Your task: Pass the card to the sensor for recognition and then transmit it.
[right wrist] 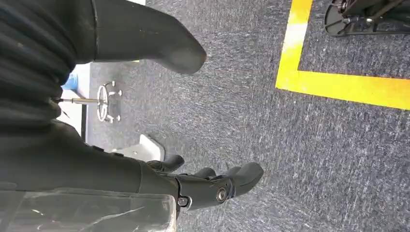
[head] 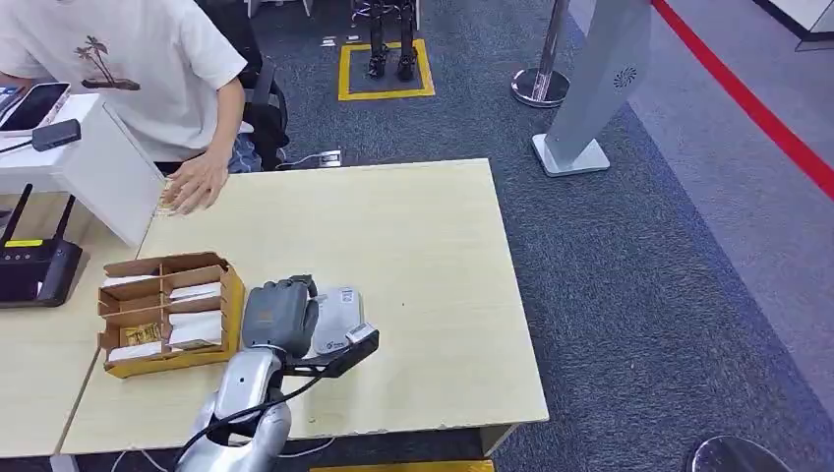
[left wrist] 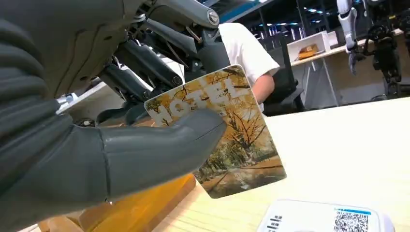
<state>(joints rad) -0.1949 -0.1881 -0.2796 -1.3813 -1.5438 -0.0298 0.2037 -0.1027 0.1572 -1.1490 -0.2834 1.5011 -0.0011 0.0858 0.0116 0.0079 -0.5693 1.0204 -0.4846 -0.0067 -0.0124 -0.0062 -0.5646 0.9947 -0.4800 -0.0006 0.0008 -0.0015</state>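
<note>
One card (left wrist: 227, 130), printed MOTEL, was pinched between the left hand's (head: 280, 313) thumb and fingers (left wrist: 145, 60), just above the white sensor (left wrist: 324, 220) on the tabletop (head: 423, 256); the right hand (right wrist: 159, 116) hung empty, fingers apart

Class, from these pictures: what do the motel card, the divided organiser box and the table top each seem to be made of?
Motel card: likely glossy plastic; it stays flat and shows a sheen over the print.
Organiser box: probably matte brown cardboard, with thin folded dividers.
Table top: pale wood-look laminate, perhaps; smooth with faint grain.
</note>
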